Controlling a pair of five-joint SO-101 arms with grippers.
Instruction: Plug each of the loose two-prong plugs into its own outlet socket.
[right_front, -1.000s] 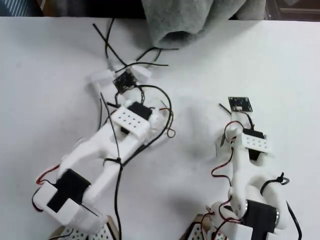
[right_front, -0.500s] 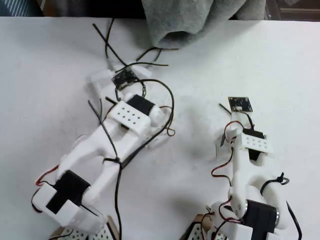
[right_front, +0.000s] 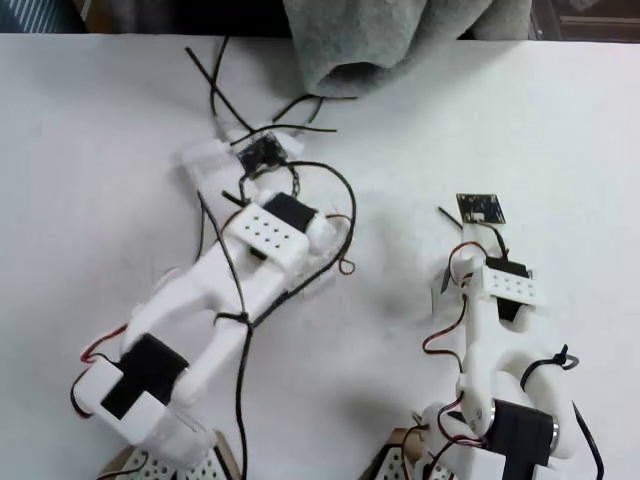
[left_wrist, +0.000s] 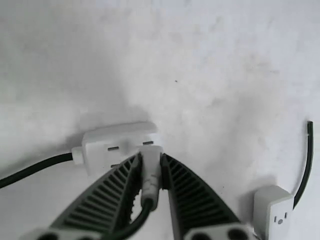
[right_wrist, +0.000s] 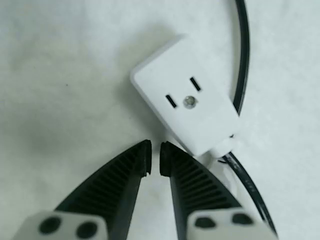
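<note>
In the left wrist view my left gripper (left_wrist: 150, 159) is shut on a white two-prong plug (left_wrist: 151, 175) with a black cord. The plug's front end touches the slotted face of a white outlet block (left_wrist: 117, 142) lying on the table. A second white outlet (left_wrist: 272, 210) sits apart from it, off to the side. From above, the left gripper (right_front: 258, 158) lies between white outlet pieces (right_front: 205, 155) at the back middle. My right gripper (right_wrist: 155, 157) is shut with nothing in it, just beside a white outlet socket (right_wrist: 187, 102) that lies face up.
A grey cloth (right_front: 380, 40) hangs over the table's far edge. Loose black cords (right_front: 215, 80) trail across the back left, and another black cord (right_wrist: 243, 60) curves around the right socket. The white tabletop (right_front: 560, 150) at the far right is bare.
The left arm has swung a little to the right and away, carrying the plug and its cord along. The right arm has stayed still.
</note>
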